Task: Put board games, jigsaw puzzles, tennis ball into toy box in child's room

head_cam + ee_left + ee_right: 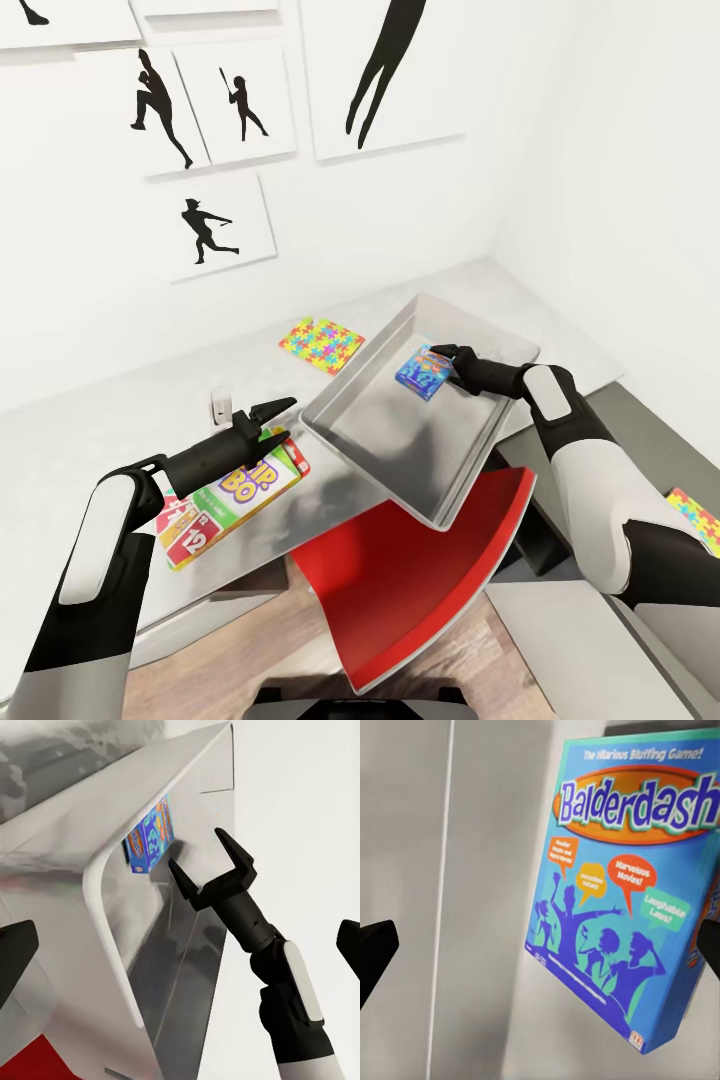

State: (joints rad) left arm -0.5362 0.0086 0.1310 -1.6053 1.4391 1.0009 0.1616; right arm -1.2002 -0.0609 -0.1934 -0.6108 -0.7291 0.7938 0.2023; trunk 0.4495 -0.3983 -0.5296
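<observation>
The toy box (370, 440) is a shallow grey metal tray on the white table. A blue Balderdash board game (423, 371) lies inside it, seen close up in the right wrist view (622, 892). My right gripper (443, 357) hovers over the tray just beside that game. It stands open (199, 851), with the game (150, 832) beyond its fingertips. My left gripper (280, 420) is open above the Skip-Bo board game (250, 485). A jigsaw puzzle (321, 343) lies behind the tray. The tennis ball is out of view.
A red chair (420, 570) stands in front of the table, partly under the tray. A second colourful puzzle (700, 520) lies at the far right edge. A small white object (222, 405) stands near the left gripper. Walls with silhouette pictures close off the back and right.
</observation>
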